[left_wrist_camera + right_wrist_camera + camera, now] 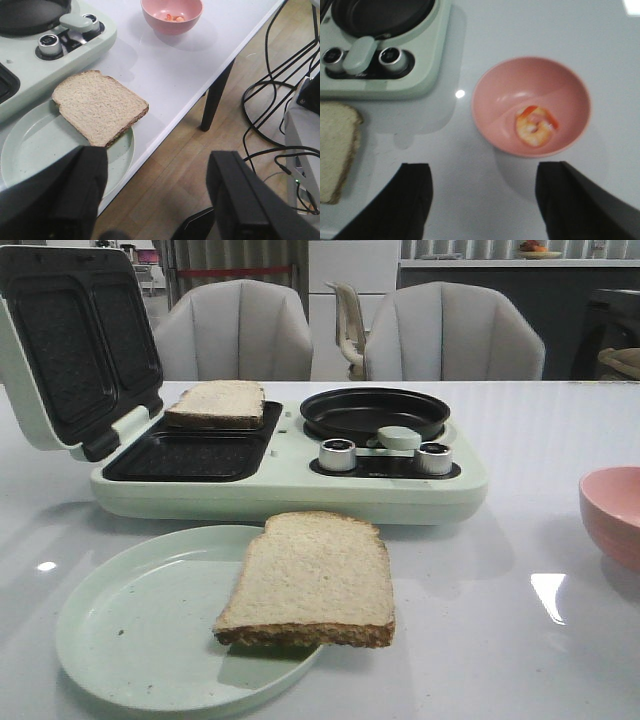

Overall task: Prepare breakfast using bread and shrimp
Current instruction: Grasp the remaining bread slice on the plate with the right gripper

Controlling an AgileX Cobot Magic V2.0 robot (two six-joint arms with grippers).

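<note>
At the far left of the white surface (520, 430) the pale green breakfast maker (290, 475) sits with its lid (70, 350) thrown back, both dark waffled plates showing. One slice of bread (217, 403) lies in the rear cooking bay, flat on the dark plate; the front bay (190, 457) beside it holds nothing. Further along the same appliance is a round black pan (375, 412) with a light green handle (398, 437) and two silver knobs (338, 454) in front of it.

Nearer to me, a pale green plate (130, 630) rests just in front of the maker. The second slice of bread (312, 580) lies across its right edge, partly on the plate and partly hanging over onto the surface.

Over at the right stands a pink bowl (531, 106), well apart from the plate, and the shrimp (536, 125) sits curled in its bottom, pink-orange.

The left end effector (165, 200) hangs past the table edge near the plate, jaws partly open and holding nothing. The right end effector (485, 200) hovers above the bare surface just short of the bowl, spread apart and empty.
</note>
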